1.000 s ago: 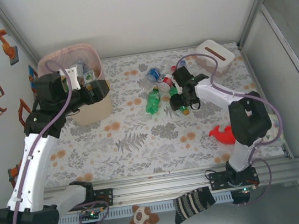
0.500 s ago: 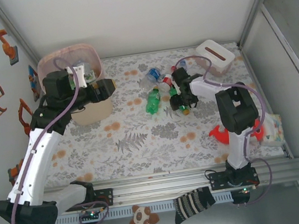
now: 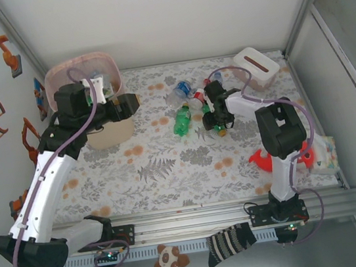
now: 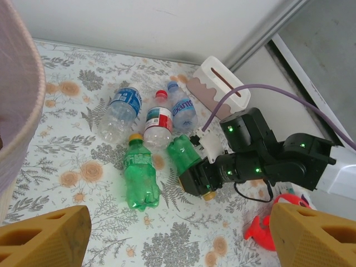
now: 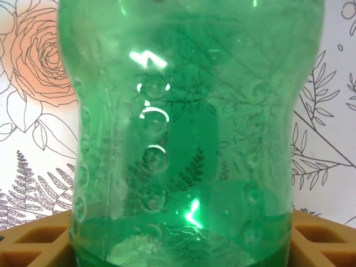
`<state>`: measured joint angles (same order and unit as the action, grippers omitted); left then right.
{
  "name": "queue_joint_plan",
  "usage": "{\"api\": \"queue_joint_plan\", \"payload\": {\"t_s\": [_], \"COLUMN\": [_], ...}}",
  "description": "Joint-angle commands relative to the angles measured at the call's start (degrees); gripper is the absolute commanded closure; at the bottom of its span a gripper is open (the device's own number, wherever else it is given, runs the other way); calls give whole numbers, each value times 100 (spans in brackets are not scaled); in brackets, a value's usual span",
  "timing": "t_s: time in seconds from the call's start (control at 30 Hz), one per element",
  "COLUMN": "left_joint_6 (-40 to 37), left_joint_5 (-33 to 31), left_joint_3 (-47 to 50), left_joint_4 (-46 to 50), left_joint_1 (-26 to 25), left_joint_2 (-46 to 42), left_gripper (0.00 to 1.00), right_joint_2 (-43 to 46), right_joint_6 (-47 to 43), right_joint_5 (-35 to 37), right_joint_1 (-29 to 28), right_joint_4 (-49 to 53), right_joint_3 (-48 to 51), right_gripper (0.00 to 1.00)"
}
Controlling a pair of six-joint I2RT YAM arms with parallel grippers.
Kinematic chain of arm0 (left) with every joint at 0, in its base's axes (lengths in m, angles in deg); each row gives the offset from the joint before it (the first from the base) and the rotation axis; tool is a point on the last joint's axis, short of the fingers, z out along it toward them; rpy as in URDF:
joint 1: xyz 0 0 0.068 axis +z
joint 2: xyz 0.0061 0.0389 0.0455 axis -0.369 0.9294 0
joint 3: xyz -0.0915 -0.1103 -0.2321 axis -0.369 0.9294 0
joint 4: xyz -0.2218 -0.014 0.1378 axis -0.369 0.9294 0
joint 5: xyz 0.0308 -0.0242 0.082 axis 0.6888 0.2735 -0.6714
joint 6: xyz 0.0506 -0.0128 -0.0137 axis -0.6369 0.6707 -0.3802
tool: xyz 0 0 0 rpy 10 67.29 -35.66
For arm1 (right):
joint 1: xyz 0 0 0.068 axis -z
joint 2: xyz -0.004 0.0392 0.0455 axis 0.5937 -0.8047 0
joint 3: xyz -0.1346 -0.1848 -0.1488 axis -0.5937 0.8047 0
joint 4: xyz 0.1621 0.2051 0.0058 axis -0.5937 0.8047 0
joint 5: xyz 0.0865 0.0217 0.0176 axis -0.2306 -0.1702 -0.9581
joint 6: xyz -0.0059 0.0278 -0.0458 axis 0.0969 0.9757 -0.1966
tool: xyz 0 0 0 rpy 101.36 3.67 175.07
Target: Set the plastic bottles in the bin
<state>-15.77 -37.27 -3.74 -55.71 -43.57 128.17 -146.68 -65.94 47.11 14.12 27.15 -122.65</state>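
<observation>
The cream bin (image 3: 108, 133) with a pink liner stands at the far left; its rim (image 4: 19, 105) fills the left edge of the left wrist view. Several plastic bottles lie mid-table: two clear blue-labelled ones (image 4: 121, 110), (image 4: 182, 111), a red-labelled one (image 4: 158, 123) and a green one (image 4: 139, 177). My right gripper (image 3: 213, 122) is closing on another green bottle (image 5: 183, 128), which spans the gap between both pads (image 5: 33, 240). My left gripper (image 3: 129, 104) hangs open just right of the bin, holding nothing, its fingers (image 4: 47, 236) wide apart.
A white tissue box (image 3: 256, 66) sits at the far right corner. A red toy (image 3: 266, 159) and a pale packet (image 3: 324, 155) lie near the right arm's base. A striped sock (image 3: 230, 244) and a plush (image 3: 170, 259) rest beyond the front rail.
The right jaws are closing in on the green bottle, and the right arm's elbow swung in, uncovering the packet. The left gripper drifted slightly right, away from the bin.
</observation>
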Motion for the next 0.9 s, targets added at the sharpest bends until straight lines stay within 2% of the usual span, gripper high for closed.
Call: {"api": "queue_joint_plan", "payload": {"t_s": [0.0, 0.3, 0.57, 0.87], "left_joint_6": [-7, -66, -240, -432], "left_joint_5": [1, 163, 600, 1366], "left_joint_3": [-183, -142, -56, 353], "left_joint_4": [-165, -502, -1187, -2696], "left_joint_1": [-67, -198, -374, -644], "left_joint_2": [34, 1, -117, -461], "left_gripper": [17, 16, 16, 16], "right_joint_2": [303, 1509, 3076, 4312], "right_joint_6": [32, 225, 320, 187], "right_joint_5": [-42, -383, -1788, -3080], "right_joint_1": [32, 24, -34, -407], "right_joint_4": [-46, 66, -60, -449], "right_joint_3": [113, 640, 963, 800], "right_gripper": [36, 39, 41, 43]}}
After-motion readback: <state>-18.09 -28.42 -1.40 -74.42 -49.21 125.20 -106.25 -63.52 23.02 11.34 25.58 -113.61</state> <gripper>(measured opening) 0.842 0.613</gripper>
